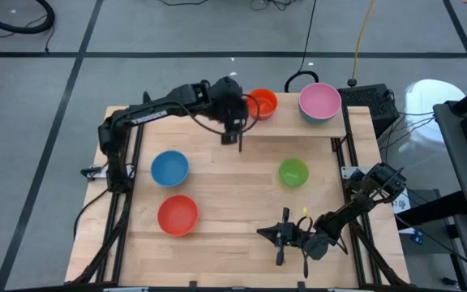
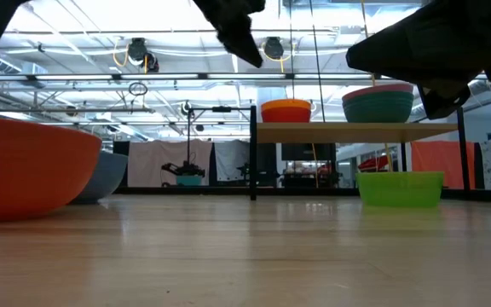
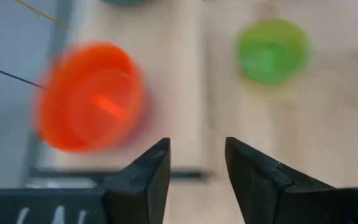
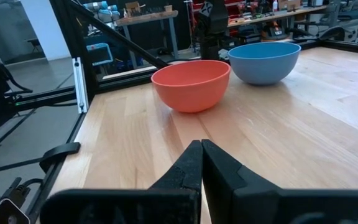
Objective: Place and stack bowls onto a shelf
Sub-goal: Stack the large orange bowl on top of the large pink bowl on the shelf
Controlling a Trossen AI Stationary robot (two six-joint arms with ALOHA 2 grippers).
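Observation:
My left gripper [image 1: 233,138] [image 3: 197,155] hangs open and empty over the table's far middle, just left of the shelf [image 1: 290,113] [image 2: 356,130]. On the shelf rest an orange bowl [image 1: 263,103] [image 2: 286,110] [image 3: 92,96] and a pink bowl [image 1: 319,101] nested in a teal bowl [image 2: 378,107]. A lime green bowl [image 1: 293,172] [image 3: 272,50] stands on the table near the shelf. A blue bowl [image 1: 169,168] [image 4: 265,61] and a red bowl [image 1: 177,215] [image 4: 191,84] stand on the table's left half. My right gripper [image 1: 279,235] [image 4: 201,155] waits shut and empty near the near edge.
The shelf board stands raised on a thin dark upright [image 2: 253,153] at its left end, with the green bowl [image 2: 401,188] low beside it. Black frame rails [image 1: 120,203] run along the table's left and right sides. Bare wood [image 1: 233,186] lies between the bowls.

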